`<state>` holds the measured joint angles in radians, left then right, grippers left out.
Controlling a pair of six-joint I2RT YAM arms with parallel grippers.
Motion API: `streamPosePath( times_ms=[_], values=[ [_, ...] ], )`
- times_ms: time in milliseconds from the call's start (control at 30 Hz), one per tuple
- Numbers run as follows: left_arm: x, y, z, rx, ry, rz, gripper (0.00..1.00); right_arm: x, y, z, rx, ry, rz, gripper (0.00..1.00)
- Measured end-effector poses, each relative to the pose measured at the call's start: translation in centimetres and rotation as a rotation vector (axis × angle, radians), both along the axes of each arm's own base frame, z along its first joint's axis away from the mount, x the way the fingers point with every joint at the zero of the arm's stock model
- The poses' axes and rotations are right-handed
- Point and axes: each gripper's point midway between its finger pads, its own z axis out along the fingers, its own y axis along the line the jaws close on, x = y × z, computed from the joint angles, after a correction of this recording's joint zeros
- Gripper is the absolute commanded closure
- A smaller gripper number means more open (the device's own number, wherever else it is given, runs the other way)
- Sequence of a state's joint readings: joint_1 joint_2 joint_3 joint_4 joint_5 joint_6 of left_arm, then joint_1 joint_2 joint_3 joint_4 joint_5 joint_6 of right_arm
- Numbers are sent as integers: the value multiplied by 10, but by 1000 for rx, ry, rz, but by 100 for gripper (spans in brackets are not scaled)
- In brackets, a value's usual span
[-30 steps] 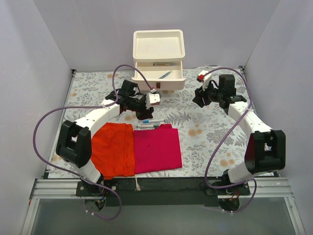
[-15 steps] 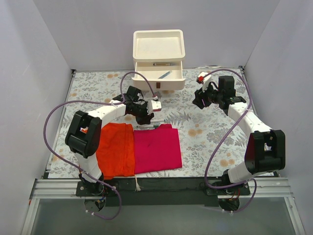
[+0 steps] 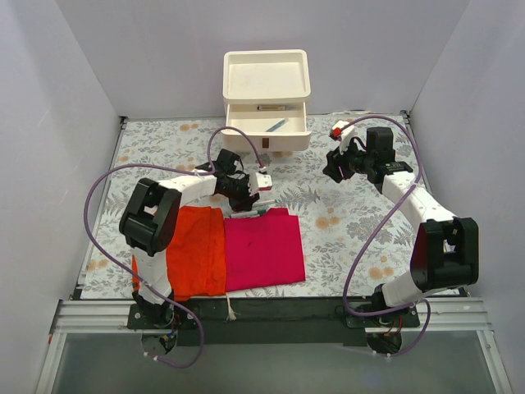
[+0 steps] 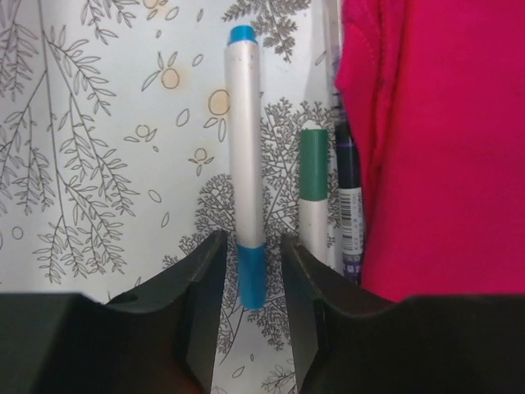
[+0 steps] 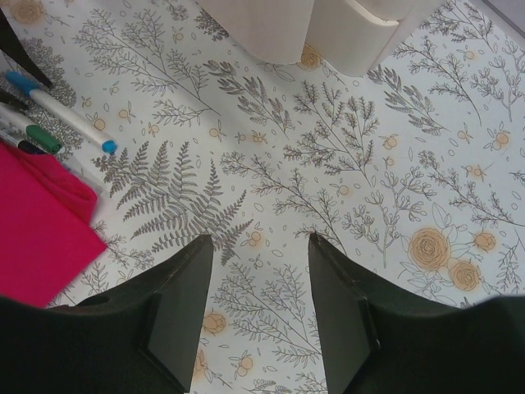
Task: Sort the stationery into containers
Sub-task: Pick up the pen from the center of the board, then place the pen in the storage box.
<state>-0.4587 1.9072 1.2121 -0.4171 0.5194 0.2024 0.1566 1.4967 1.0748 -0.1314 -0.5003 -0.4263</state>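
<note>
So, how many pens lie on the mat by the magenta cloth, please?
3: blue-ended pen within the left gripper, green-capped marker beside it, dark pen against the magenta cloth; others may be hidden.

Bright, even light; soft shadows.

You're looking at a left white-shelled arm (image 3: 187,187) and a right white-shelled arm (image 3: 414,197), each carrying blocky black joint housings (image 3: 150,220) and trailing a looping purple cable (image 3: 107,175). Matte black wedge fingers (image 5: 176,308) are showing at six o'clock in both wrist views.
</note>
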Motion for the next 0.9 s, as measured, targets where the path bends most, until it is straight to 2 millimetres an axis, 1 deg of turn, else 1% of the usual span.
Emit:
streamPosePath(
  times_ms=[67,133,200,233,300,333,500,567,633,667,700,800,833,867,900],
  values=[
    [2,-1,-2,-3,1,1,69,0,0,0,0,0,0,41],
    [6,-2,-2,-4,-8,1,74,0,0,0,0,0,0,41],
    [7,-3,-2,-5,-14,-1,82,0,0,-1,0,2,0,41],
    [7,-3,-2,-4,-15,-3,91,0,0,-2,-1,4,0,41],
    [7,-3,-2,-1,-15,-8,98,0,0,-2,-2,5,0,41],
    [8,-3,-1,1,-15,-10,100,1,0,-3,-3,5,1,41],
    [9,-2,3,2,-8,-7,100,2,-1,-5,-10,6,1,41],
    [11,-5,16,-16,-13,-7,100,2,-3,-6,-13,6,-1,41],
    [20,-13,42,-54,-53,-10,100,3,-5,-6,-14,5,-7,41],
    [26,-17,59,-79,-82,-12,100,3,-6,-6,-15,4,-8,42],
    [32,-22,81,-108,-119,-15,100,4,-7,-6,-16,4,-9,41],
    [49,-36,159,-212,-271,-35,100,4,-9,-7,-17,3,-14,41],
    [52,-40,186,-247,-325,-44,100,5,-9,-7,-17,3,-15,41],
    [55,-42,206,-272,-367,-49,100,5,-9,-7,-18,3,-14,41],
    [58,-44,232,-302,-425,-56,100,5,-9,-7,-18,3,-14,41]
  ],
)
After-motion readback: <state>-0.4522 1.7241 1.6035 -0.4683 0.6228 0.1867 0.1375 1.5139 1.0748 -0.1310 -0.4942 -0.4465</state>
